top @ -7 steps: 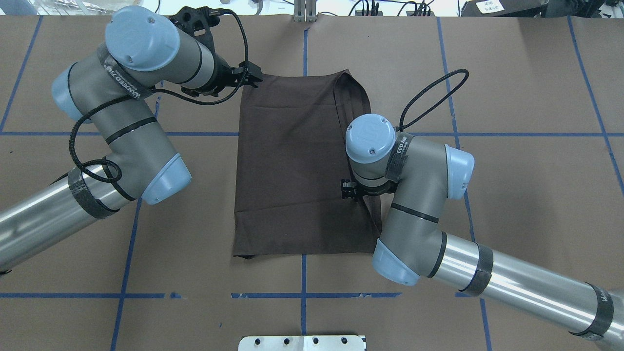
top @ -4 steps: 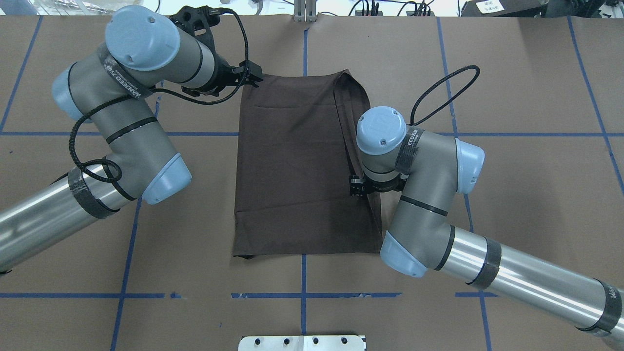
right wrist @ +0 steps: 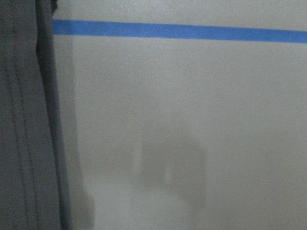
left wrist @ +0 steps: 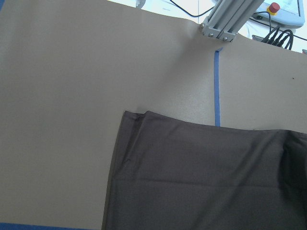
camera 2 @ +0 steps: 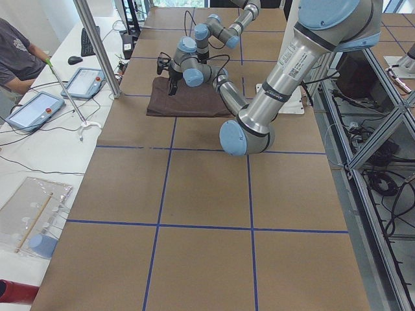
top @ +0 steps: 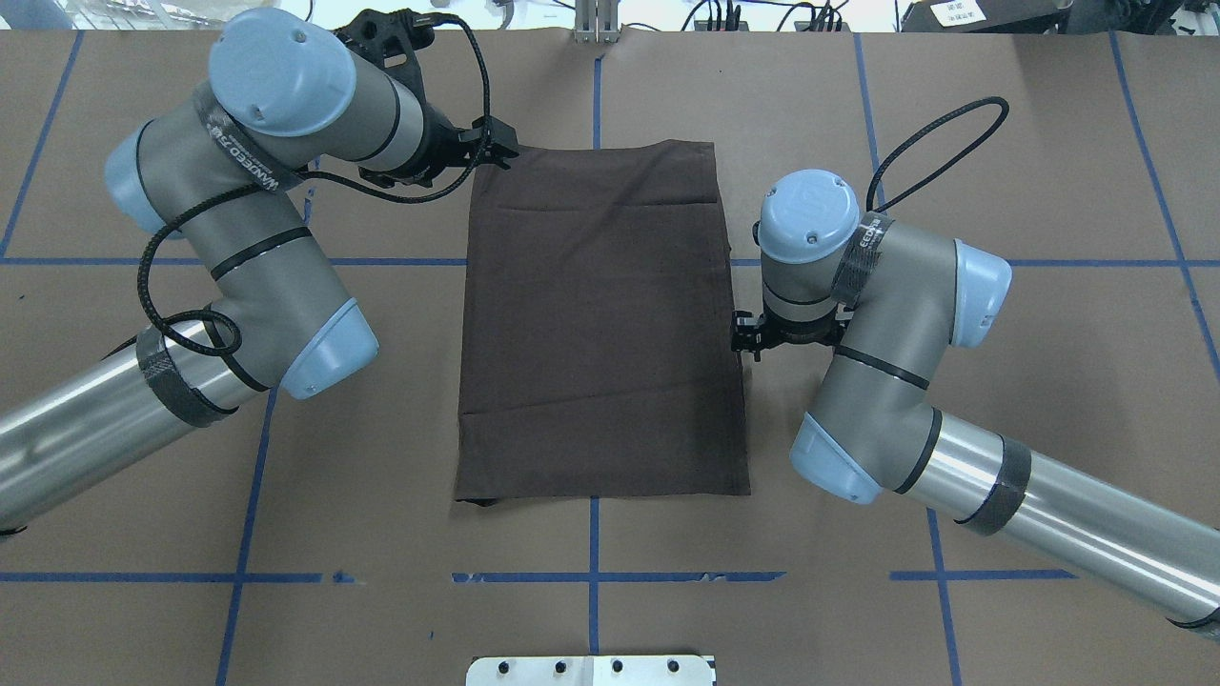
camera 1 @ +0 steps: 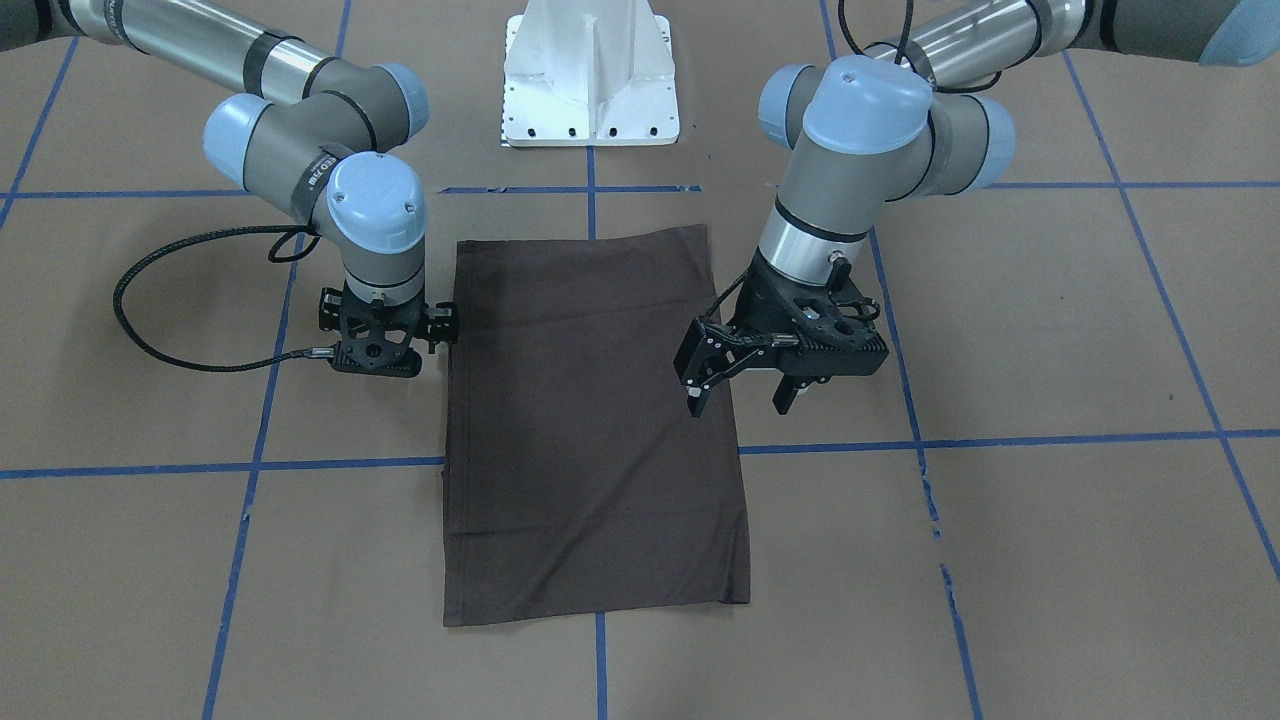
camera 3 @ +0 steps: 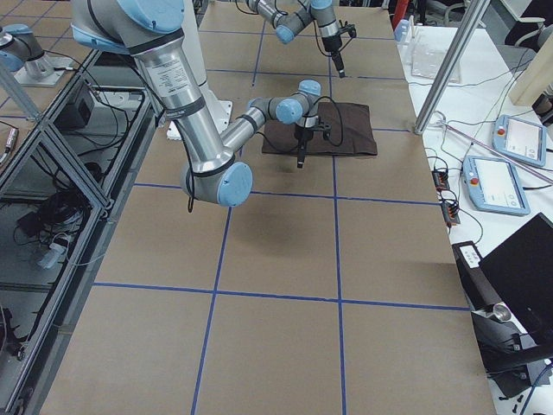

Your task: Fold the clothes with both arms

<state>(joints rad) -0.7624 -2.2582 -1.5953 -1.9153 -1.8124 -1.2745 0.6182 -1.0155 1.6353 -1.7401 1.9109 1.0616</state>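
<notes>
The clothes are one dark brown T-shirt [top: 600, 324] folded into a tall flat rectangle at the table's middle, also seen in the front view [camera 1: 590, 420]. My left gripper [camera 1: 742, 398] hangs open a little above the shirt's far left corner; in the overhead view the left gripper [top: 498, 152] sits at that corner. My right gripper [camera 1: 385, 345] points straight down just off the shirt's right edge, jaws spread, with nothing in it. The overhead view shows the right gripper [top: 751, 335] beside that edge. In the right wrist view only the shirt's hemmed edge [right wrist: 24, 143] and bare table appear.
The white pedestal base [camera 1: 590, 75] stands at the robot's side of the table. Blue tape lines [top: 593, 534] grid the brown table cover. An aluminium post [left wrist: 225, 21] rises beyond the far edge. A person [camera 2: 16, 55] sits at a side bench with tablets.
My right gripper has moved right, off the shirt, to just beside its right edge. The turned-over strip along that edge now lies flat. The left arm has hardly moved.
</notes>
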